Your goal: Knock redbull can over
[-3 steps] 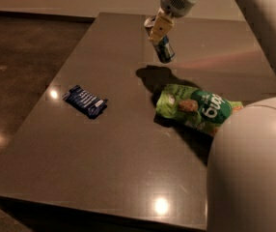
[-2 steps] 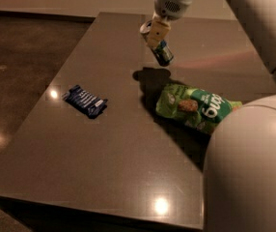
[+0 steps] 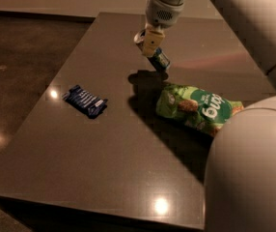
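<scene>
End effector (image 3: 150, 46) low over the table (image 3: 104, 168), opening around the tilted redbull can (image 3: 160, 60), arm (image 3: 166, 4) angled downward.

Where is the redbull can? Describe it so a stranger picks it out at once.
Start at the dark table; toward its far edge, beyond the green snack bag, hangs the end effector. Just below it leans the redbull can, a slim blue-and-silver cylinder, the only tilted round thing, unlike the soft bag and the flat dark blue wrapper.
</scene>
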Robot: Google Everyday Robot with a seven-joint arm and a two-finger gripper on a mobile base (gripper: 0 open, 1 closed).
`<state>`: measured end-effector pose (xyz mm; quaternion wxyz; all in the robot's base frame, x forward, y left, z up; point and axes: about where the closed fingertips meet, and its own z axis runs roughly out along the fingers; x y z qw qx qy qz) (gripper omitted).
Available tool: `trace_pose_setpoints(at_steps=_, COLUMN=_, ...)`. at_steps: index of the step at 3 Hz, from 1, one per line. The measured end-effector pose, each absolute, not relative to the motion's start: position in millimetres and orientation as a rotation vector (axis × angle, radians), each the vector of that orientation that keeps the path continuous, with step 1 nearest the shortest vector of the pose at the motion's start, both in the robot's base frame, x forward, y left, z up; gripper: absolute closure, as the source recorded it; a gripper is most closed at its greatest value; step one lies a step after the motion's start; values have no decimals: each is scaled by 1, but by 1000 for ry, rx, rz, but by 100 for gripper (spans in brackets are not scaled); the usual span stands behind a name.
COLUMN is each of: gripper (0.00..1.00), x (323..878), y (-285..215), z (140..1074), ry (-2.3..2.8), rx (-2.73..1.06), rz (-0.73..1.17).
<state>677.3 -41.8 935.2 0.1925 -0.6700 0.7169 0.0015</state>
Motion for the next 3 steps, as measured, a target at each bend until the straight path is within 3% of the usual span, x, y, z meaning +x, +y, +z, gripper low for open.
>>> trace_pose_setpoints(at_steps=1, gripper=17, x=668, y=-35, z=929, ry=1993, rx=-1931, rz=4)
trace_pose_setpoints(at_steps=2, gripper=0, x=652, y=-26, z=912, ry=1975, rx=-2013, rz=28)
trace_pose_setpoints(at_steps=3, gripper=0, x=652, y=-26, z=912, ry=1975, rx=-2013, rz=28)
